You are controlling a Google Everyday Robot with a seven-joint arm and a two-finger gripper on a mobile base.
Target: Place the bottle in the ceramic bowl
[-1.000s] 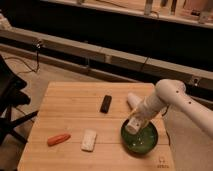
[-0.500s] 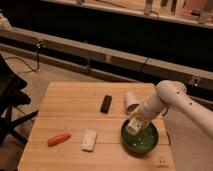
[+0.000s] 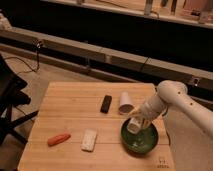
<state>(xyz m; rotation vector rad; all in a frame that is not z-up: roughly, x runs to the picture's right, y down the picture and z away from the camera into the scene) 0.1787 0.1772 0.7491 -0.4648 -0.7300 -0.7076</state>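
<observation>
The dark-green ceramic bowl sits on the wooden table near its right front corner. The small whitish bottle is at the bowl's far left rim, resting just inside. My gripper reaches down from the white arm at the right and is open around the bottle, right above the bowl.
A white tapered cup lies on its side just behind the bowl. A black remote-like object lies mid-table. A flat white block and an orange carrot-like piece lie at the front left. A dark chair stands at the left.
The gripper has opened; it stays by the bottle at the bowl's left rim.
</observation>
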